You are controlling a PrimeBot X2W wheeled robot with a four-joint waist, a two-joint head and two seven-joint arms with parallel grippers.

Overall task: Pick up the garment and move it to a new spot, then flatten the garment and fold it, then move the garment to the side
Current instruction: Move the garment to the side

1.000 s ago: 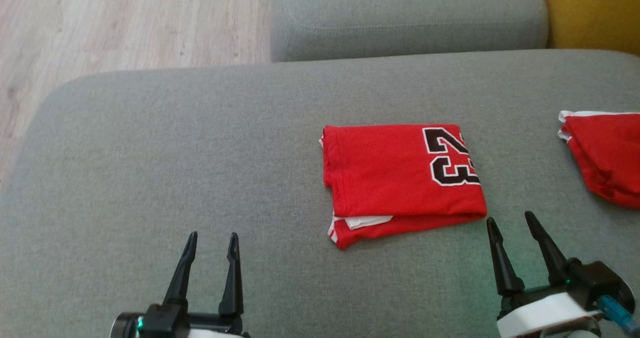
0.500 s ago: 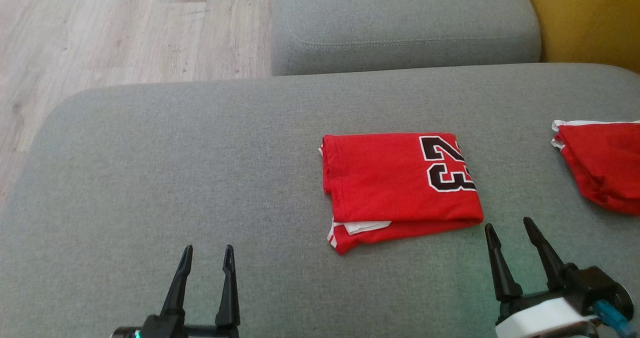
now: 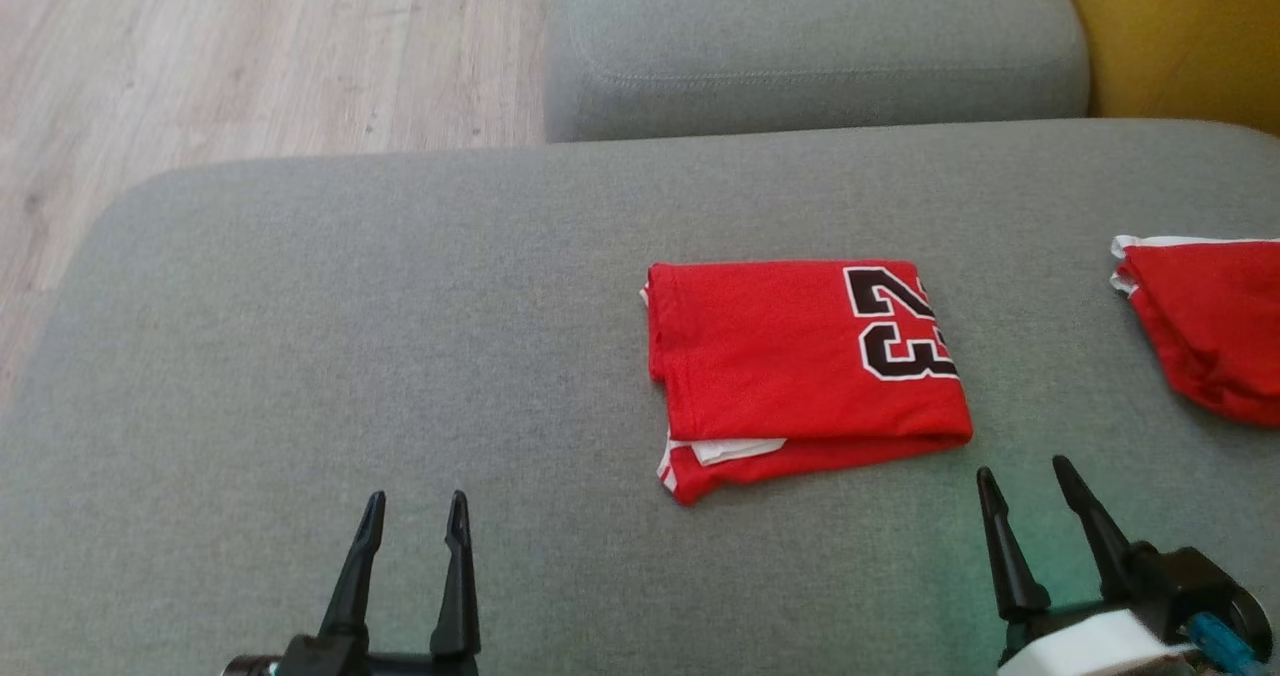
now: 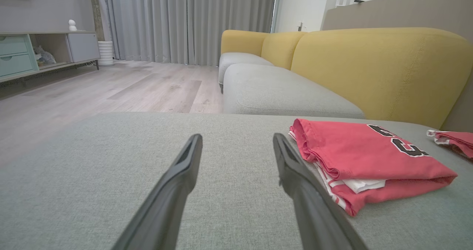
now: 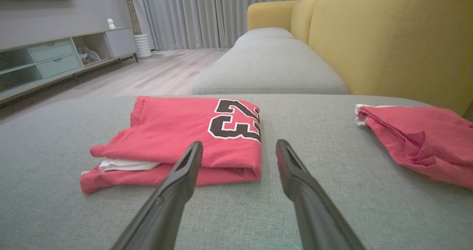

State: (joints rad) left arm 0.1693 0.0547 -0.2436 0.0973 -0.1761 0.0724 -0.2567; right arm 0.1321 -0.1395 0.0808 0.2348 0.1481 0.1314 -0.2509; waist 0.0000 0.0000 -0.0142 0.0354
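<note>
The garment (image 3: pixel 790 356) is a red jersey with a black "23", folded into a rectangle and lying flat on the grey cushion (image 3: pixel 400 306), right of centre. White trim shows at its near left corner. My left gripper (image 3: pixel 416 498) is open over bare cushion, well to the left of the garment and nearer to me. My right gripper (image 3: pixel 1023 468) is open just short of the garment's near right corner, apart from it. In the left wrist view the garment (image 4: pixel 362 154) lies right of the left gripper (image 4: pixel 237 137). In the right wrist view the garment (image 5: pixel 177 131) lies ahead and left of the right gripper (image 5: pixel 239 142).
A second red cloth (image 3: pixel 1210 326), rumpled, lies at the cushion's right edge, also in the right wrist view (image 5: pixel 417 139). Another grey seat cushion (image 3: pixel 810 46) lies beyond, with a yellow sofa back (image 3: pixel 1180 36) at the right. Wooden floor (image 3: pixel 200 56) lies to the left.
The head view has shifted slightly. Both grippers sit a little lower in the picture, drawn back from the garment, still open. The folded garment lies as before.
</note>
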